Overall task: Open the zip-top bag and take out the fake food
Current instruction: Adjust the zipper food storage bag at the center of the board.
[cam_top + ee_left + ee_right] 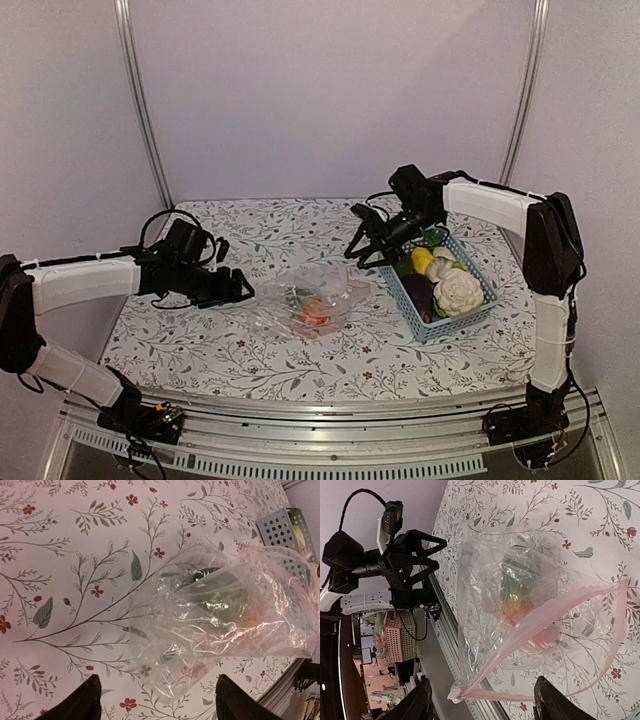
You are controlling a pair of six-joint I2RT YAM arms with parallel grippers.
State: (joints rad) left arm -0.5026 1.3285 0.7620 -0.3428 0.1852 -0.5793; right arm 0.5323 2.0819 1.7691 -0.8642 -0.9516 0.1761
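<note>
Clear, crinkly zip-top bag [318, 290], pink zip strip, mouth gaping, left of slotted blue basket [460, 322]. Inside: fake food [313, 312], seemingly orange and green. Jaws of left gripper [243, 286] and right gripper [358, 240] spread, empty.

Clear zip-top bag [335, 283] on the table [200, 340], mouth agape (pink zip strip), orange-green fake food [313, 311] inside.

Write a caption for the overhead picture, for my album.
Open left gripper and right gripper flank the zip-top bag, fake food inside, beside a filled blue basket.
</note>
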